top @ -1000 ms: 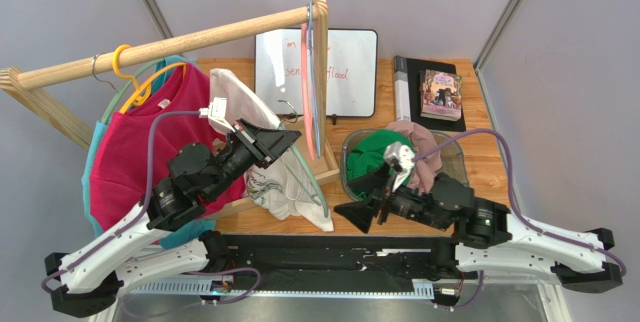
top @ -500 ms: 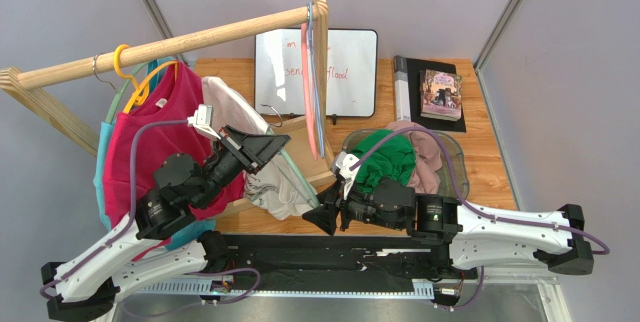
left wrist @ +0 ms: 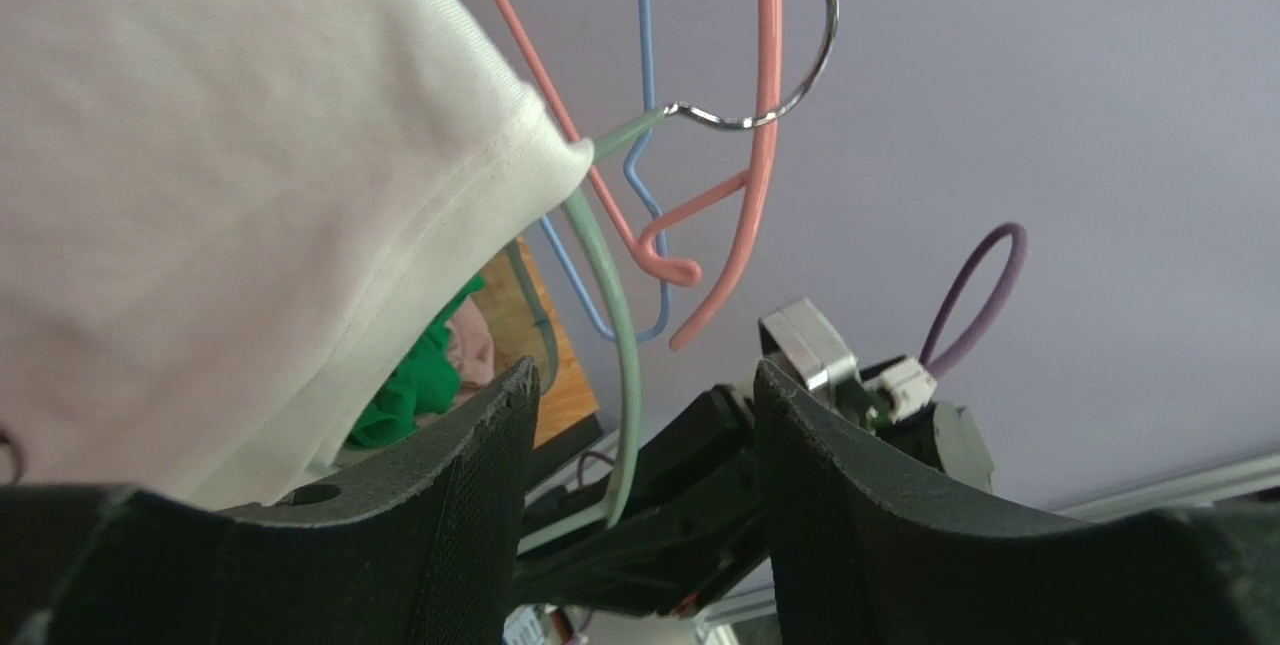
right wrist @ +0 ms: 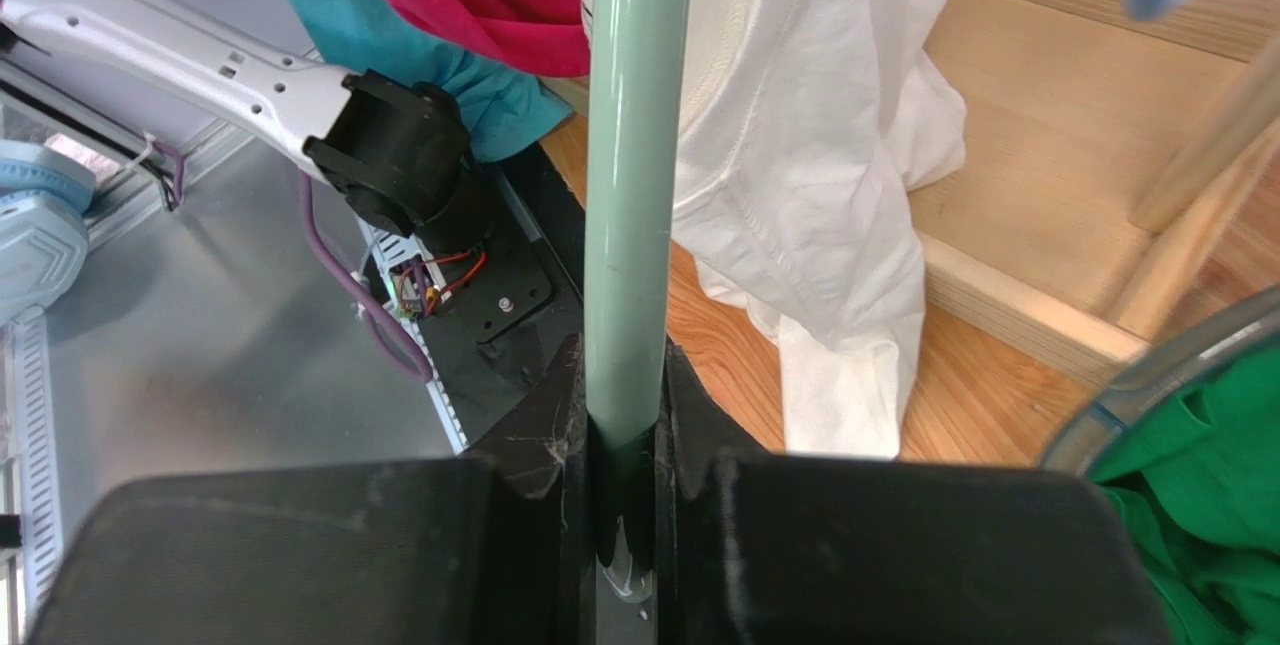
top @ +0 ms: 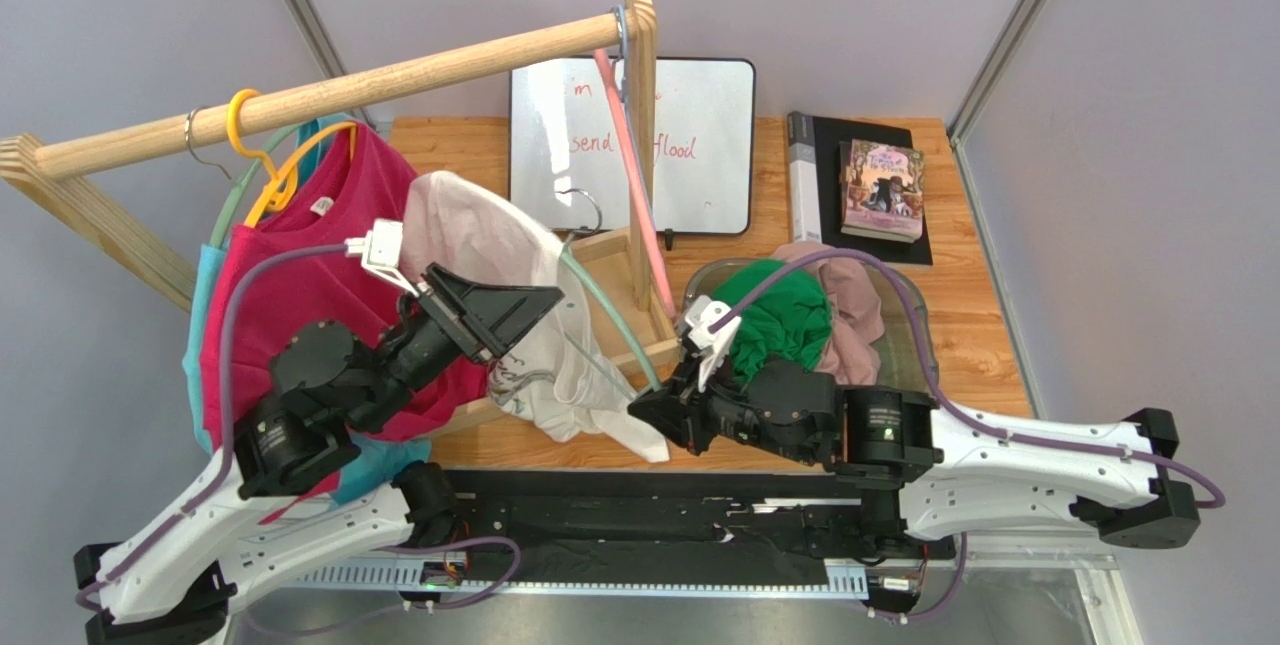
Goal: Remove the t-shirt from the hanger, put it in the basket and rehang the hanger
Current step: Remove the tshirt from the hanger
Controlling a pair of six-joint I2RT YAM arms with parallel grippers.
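My left gripper (left wrist: 643, 393) stood with fingers wide, holding nothing, beside the white t-shirt (top: 469, 237), which hung bunched over one arm of the green hanger (right wrist: 624, 150). My right gripper (right wrist: 625, 408) pinched that hanger's bare arm. I judged that pulling now could drag the ungripped shirt along. The bin (top: 920, 338) held green and pink clothes (top: 781, 318).

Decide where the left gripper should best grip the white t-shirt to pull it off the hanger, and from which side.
Probably the stitched edge of the t-shirt, bunched where it wraps the hanger. That doubled fold gives the open left gripper something thick to pinch. Come from the shirt's side, away from the right gripper, which is clamped on the hanger.
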